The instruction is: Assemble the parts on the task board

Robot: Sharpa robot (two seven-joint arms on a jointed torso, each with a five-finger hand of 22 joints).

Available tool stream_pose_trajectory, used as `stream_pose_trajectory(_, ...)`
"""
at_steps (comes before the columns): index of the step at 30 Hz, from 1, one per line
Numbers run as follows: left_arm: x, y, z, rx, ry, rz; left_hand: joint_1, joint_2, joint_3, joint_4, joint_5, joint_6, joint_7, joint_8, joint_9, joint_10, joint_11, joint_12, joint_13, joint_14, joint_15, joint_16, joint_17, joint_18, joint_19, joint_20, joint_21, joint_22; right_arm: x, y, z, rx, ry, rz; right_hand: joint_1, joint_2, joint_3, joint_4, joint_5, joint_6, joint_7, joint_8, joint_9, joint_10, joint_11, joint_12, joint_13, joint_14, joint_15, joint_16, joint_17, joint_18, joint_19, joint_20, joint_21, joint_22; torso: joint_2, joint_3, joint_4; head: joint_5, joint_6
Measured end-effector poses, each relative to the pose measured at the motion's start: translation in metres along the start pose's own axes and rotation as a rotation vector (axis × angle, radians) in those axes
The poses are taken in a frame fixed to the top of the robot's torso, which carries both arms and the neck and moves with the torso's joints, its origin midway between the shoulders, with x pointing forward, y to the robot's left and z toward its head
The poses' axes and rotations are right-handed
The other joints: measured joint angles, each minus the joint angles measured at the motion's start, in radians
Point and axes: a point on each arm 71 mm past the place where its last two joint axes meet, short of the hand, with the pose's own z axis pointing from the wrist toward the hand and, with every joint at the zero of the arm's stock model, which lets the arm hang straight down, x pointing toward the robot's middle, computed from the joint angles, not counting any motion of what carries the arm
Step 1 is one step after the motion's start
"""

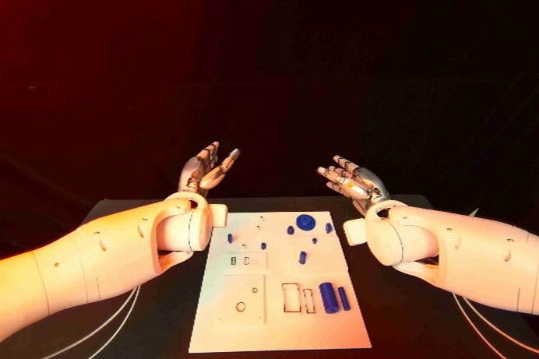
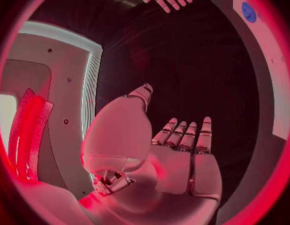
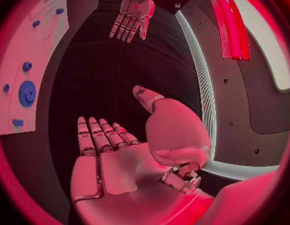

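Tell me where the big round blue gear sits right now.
In the head view the round blue gear lies near the far edge of the task board, right of centre, with small blue parts just beside it.

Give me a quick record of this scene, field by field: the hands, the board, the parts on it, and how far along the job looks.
left hand: raised beyond the board's far edge, fingers apart, holding nothing
right hand: raised on the other side, fingers apart, holding nothing
board: white plate lying flat on the black table between the two arms
parts: blue gear near the far edge, small blue pieces around it; blue cylinder and thinner blue rod toward the near right
progress: neither hand touches any part; assembly looks not yet started
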Motion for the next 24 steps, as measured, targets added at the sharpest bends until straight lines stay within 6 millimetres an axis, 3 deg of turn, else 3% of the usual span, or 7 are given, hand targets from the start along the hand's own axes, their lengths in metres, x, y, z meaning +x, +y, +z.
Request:
stream_pose_trajectory(3,0.001,0.0,0.001,0.002,0.015,-0.006,0.046,-0.003,0.007,0.007,0.005,0.015,0.001,0.006,0.002,0.009,0.009,0.0,0.002,0.01,0.01,0.005,0.002,0.0,0.007,0.007,0.0,0.001,-0.001,0.002,0.004,0.013,0.057,-0.012,0.053,-0.003,0.022,-0.02,0.006,0.029,0.001,0.009,0.005,0.036,0.013,0.009,0.005,0.046,0.015,0.015,0.008,0.011,0.026,0.014,0.008,0.006,0.0,-0.0004,0.0,0.0,0.0)
stream_pose_trajectory(8,0.001,0.0,0.001,0.003,0.029,-0.011,0.06,0.0,0.007,0.007,0.006,0.029,0.003,0.006,0.004,0.027,0.02,0.005,0.004,0.024,0.023,0.009,0.006,0.005,0.003,0.011,0.004,0.001,0.0,0.003,0.006,0.03,0.119,-0.02,0.087,-0.007,0.036,-0.045,0.006,0.08,0.006,0.019,0.014,0.105,0.013,0.015,0.011,0.128,0.014,0.027,0.019,0.016,0.08,0.015,0.018,0.012,0.0,-0.0005,-0.0001,0.0,0.0)
stream_pose_trajectory(11,-0.016,-0.003,-0.004,0.003,0.033,-0.013,0.077,0.006,0.007,0.007,0.006,0.068,0.005,0.015,0.01,0.071,0.037,0.011,0.008,0.08,0.035,0.021,0.014,0.023,0.02,0.016,0.011,0.005,-0.01,0.008,0.008,-0.006,0.122,-0.098,0.133,-0.013,0.045,-0.074,0.006,0.169,0.011,0.043,0.029,0.224,0.008,0.031,0.019,0.266,0.001,0.058,0.038,0.031,0.18,0.015,0.039,0.022,0.003,-0.0007,0.0001,0.0,-0.016)
stream_pose_trajectory(13,-0.026,-0.003,-0.004,0.004,0.022,-0.008,0.089,0.008,0.007,0.007,0.006,0.121,0.007,0.032,0.019,0.136,0.055,0.021,0.014,0.159,0.044,0.04,0.027,0.023,0.079,0.018,0.026,0.012,-0.015,0.011,0.009,-0.032,0.121,-0.15,0.155,-0.02,0.049,-0.086,0.006,0.243,0.016,0.063,0.042,0.319,0.001,0.042,0.024,0.362,-0.01,0.077,0.049,0.054,0.256,0.014,0.054,0.027,0.007,-0.0015,0.0014,0.0,-0.024)
stream_pose_trajectory(15,-0.026,-0.004,-0.005,0.005,0.028,-0.011,0.101,0.012,0.007,0.007,0.006,0.185,0.012,0.05,0.029,0.22,0.071,0.032,0.02,0.24,0.051,0.059,0.04,0.023,0.166,0.018,0.049,0.023,-0.016,0.015,0.01,-0.063,0.129,-0.204,0.168,-0.029,0.053,-0.092,0.006,0.316,0.022,0.082,0.054,0.417,-0.008,0.048,0.029,0.449,-0.021,0.09,0.059,0.057,0.315,0.013,0.059,0.028,0.011,-0.0022,0.0027,-0.001,-0.027)
stream_pose_trajectory(18,-0.021,-0.006,-0.007,0.006,0.048,-0.022,0.112,0.014,0.016,-0.002,0.006,0.255,0.018,0.068,0.041,0.312,0.081,0.034,0.024,0.32,0.057,0.075,0.051,0.023,0.277,0.018,0.079,0.034,-0.015,0.018,0.011,-0.099,0.14,-0.269,0.187,-0.038,0.057,-0.097,0.006,0.431,0.033,0.112,0.073,0.565,-0.024,0.058,0.035,0.568,-0.04,0.109,0.07,0.079,0.41,0.012,0.07,0.032,0.017,-0.0019,0.0047,-0.002,-0.028)
stream_pose_trajectory(24,-0.026,-0.01,-0.009,0.01,0.054,-0.025,0.121,0.008,0.039,-0.02,0.006,0.35,0.03,0.09,0.055,0.45,0.084,0.037,0.031,0.45,0.058,0.097,0.067,0.023,0.424,0.017,0.117,0.043,-0.016,0.028,0.013,-0.17,0.16,-0.4,0.2,-0.051,0.07,-0.103,0.006,0.589,0.059,0.14,0.094,0.701,-0.047,0.052,0.037,0.66,-0.065,0.11,0.073,0.101,0.577,0.01,0.07,0.038,0.028,-0.0024,0.012,-0.006,-0.029)
